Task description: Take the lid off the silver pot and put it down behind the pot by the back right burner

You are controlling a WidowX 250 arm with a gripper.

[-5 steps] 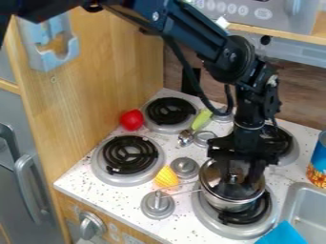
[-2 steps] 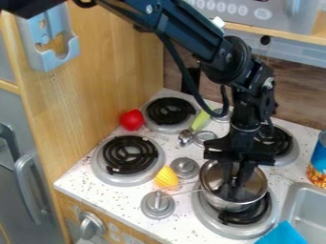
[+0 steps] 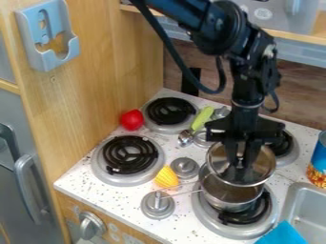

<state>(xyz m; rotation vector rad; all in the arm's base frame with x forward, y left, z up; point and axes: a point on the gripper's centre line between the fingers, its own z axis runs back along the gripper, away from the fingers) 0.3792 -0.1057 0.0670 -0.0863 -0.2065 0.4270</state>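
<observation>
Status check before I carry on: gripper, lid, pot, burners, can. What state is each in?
Gripper: closed on the lid's knob.
Lid: raised, held above the pot.
Pot: uncovered, upright on the front right burner; contents, cannot tell.
Front right burner: under the pot, no glow visible.
Front left burner: coil dark.
Back left burner: coil dark.
Can: upright.

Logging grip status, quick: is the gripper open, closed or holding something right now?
Gripper: closed, holding the glass lid above the saucepan.
</observation>
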